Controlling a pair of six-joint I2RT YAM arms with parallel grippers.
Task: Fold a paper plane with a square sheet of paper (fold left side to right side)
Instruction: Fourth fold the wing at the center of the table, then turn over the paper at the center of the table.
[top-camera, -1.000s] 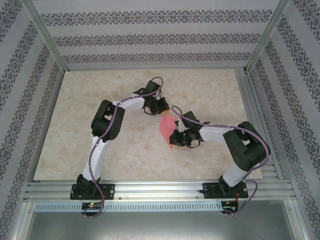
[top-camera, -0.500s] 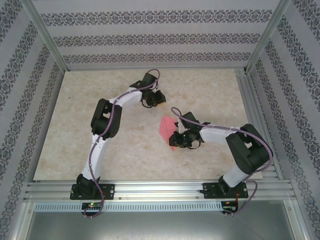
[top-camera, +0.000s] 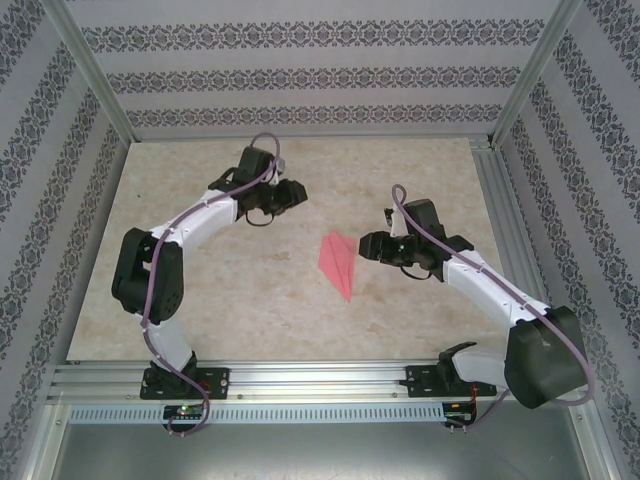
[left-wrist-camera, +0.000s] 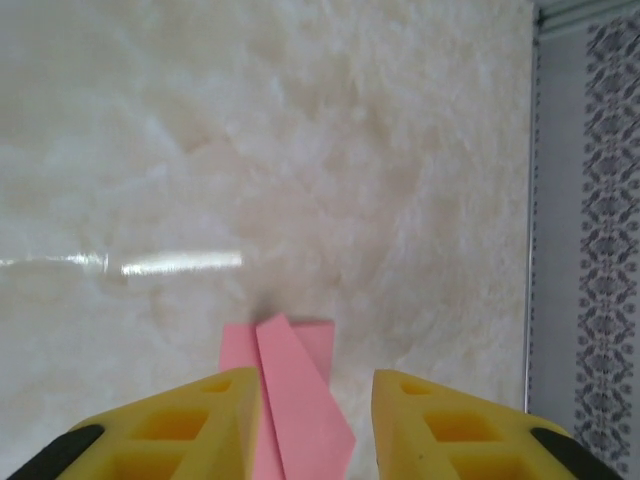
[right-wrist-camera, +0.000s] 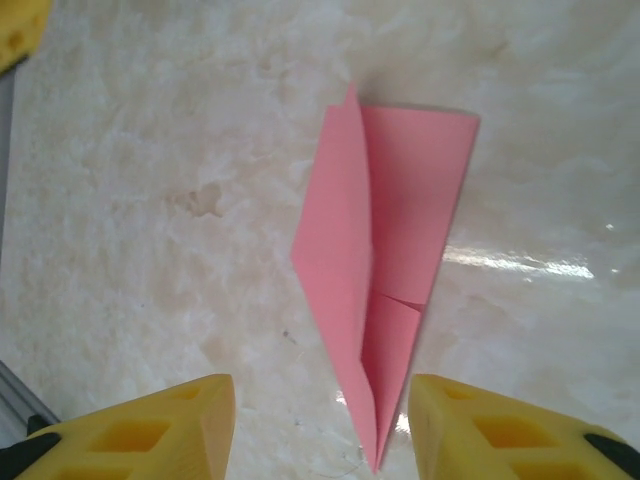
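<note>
The left arm (top-camera: 200, 222) has backed off to 10 o'clock and the right arm (top-camera: 480, 285) to 3 o'clock, jaws parted and empty, leaving the paper plane (top-camera: 337, 262) free on the worktop (top-camera: 420, 180), not yet finished.

Matt paper plane (top-camera: 335, 262) — glossy table (top-camera: 420, 170)

Paper plane (left-wrist-camera: 293, 400), left hand (left-wrist-camera: 315, 380) spread, table (left-wrist-camera: 300, 150)

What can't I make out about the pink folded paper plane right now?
- Left wrist view: the pink folded paper plane runs off the bottom edge, its near part cut off, partly behind the left gripper's yellow finger.
- Top external view: too small to read its creases.
- Right wrist view: its lower layers hidden under the top flap.
</note>
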